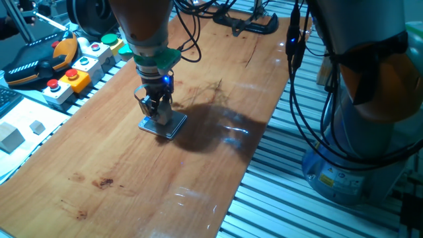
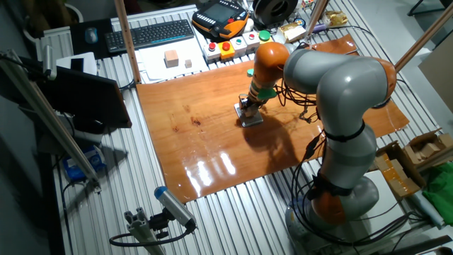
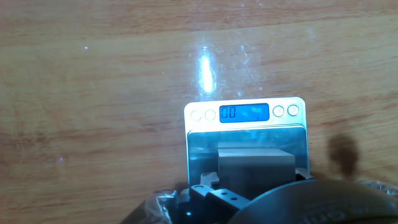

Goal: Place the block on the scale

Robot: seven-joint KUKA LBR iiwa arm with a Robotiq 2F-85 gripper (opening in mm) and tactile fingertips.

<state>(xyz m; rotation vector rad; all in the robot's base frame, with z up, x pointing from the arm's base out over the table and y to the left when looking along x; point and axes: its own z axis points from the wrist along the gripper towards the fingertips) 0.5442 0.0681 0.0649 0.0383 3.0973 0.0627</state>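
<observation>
While you look along the hand view, you see the block (image 3: 255,168) sitting on the metallic plate of the scale (image 3: 246,134), just below its lit blue display (image 3: 244,112), which reads something like 0.0. The block's lower part is hidden by the dark hand housing, so you cannot tell from this view whether the fingers grip it or stand clear of it.

From one fixed view, the gripper (image 1: 157,109) is right down over the scale (image 1: 173,127), its fingers (image 1: 163,106) apart just above the plate — the block itself shows between them. You cannot tell for sure whether they clamp the block or merely flank it.

The scale lies flat on the wooden tabletop (image 1: 132,178). Well away from the scale, beyond the tabletop's edge, you have the coloured push-button boxes (image 1: 66,82) and two pale wooden blocks (image 1: 10,137). At the far end of the tabletop from the scale lies a black clamp (image 1: 248,26).

In the other fixed view the arm (image 2: 340,92) bends over the scale (image 2: 251,119) — a keyboard (image 2: 150,34) sits beyond the tabletop's far edge.
</observation>
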